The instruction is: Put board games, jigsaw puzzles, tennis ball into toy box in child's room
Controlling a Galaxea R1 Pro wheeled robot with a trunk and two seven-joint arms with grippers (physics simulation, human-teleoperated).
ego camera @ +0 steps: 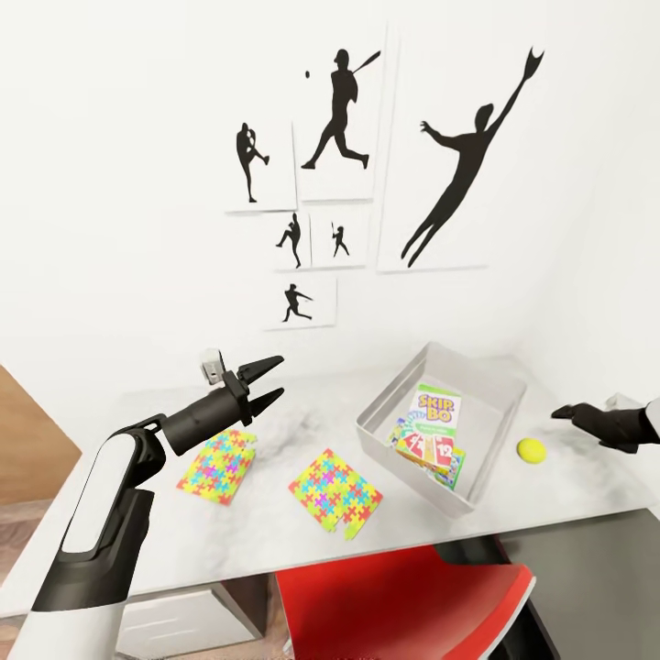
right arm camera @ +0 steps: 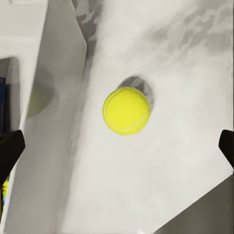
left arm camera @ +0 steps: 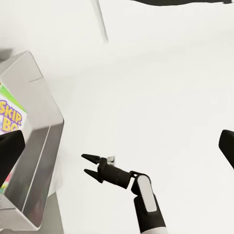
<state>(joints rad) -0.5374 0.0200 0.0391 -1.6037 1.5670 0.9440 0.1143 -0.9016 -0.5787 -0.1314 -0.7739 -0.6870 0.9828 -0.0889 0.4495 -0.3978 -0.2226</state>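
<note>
A white wall point(ego camera: 137, 137) carries six black baseball-player prints point(ego camera: 341, 110) at twelve o'clock, wood-plank floor point(ego camera: 23, 458) shows at nine, and a red chair point(ego camera: 394, 605) sits at six.

head cam above table point(ego camera: 229, 541); wrists closer.

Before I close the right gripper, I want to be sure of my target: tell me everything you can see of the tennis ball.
The tennis ball is a small, bright yellow-green sphere with a pale curved seam, fuzzy-looking and whole. It rests on the table, on its light-grey marbled top, casting a small shadow, just beside the toy box and outside its flared wall, not touching it. The right gripper hovers nearby, jaws apart, with the ball between its fingertips' line of view, untouched.
</note>
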